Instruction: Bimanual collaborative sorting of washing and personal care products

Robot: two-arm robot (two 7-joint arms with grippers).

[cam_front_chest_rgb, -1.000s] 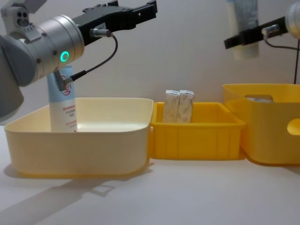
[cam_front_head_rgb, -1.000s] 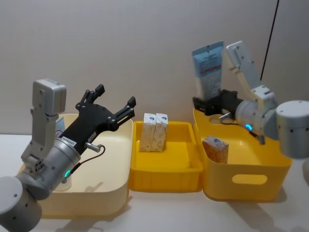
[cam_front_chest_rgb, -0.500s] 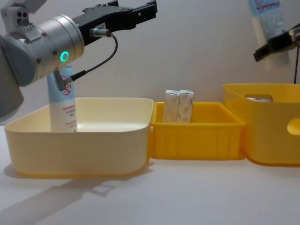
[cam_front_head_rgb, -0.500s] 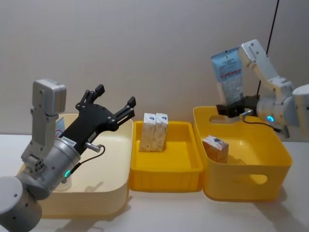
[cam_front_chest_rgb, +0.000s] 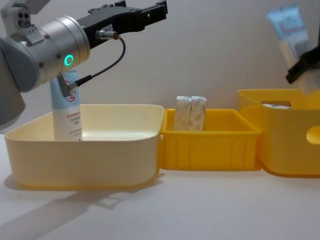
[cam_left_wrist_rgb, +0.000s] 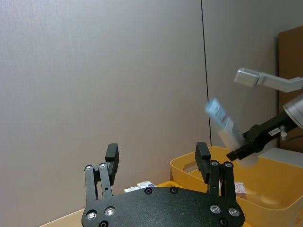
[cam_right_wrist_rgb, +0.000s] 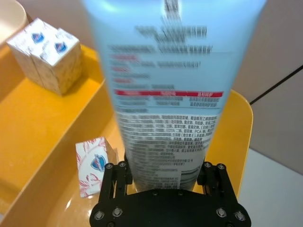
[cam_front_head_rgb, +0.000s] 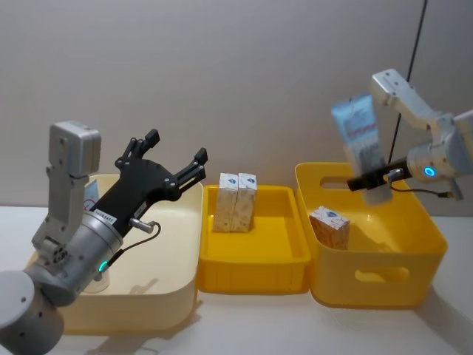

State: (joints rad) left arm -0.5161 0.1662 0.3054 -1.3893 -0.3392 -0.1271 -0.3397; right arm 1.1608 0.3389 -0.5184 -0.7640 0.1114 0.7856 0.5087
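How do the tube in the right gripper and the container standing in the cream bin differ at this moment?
The held tube hangs in the air, tilted, above the large yellow bin; the standing container rests upright in the cream bin. The held tube is clamped low down by the right gripper; the standing one is untouched, with the left gripper open above it. Both are blue-and-white containers with printed text.

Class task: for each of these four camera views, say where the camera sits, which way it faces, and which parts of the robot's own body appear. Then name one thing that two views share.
Head: high, looking down at three bins; both arms.
Chest: low, looking across the table; left gripper raised over the cream bin.
Left wrist: behind its open fingers, facing the wall.
Right wrist: behind the right gripper, facing the held tube.
Shared: head and chest show the paired cartons.
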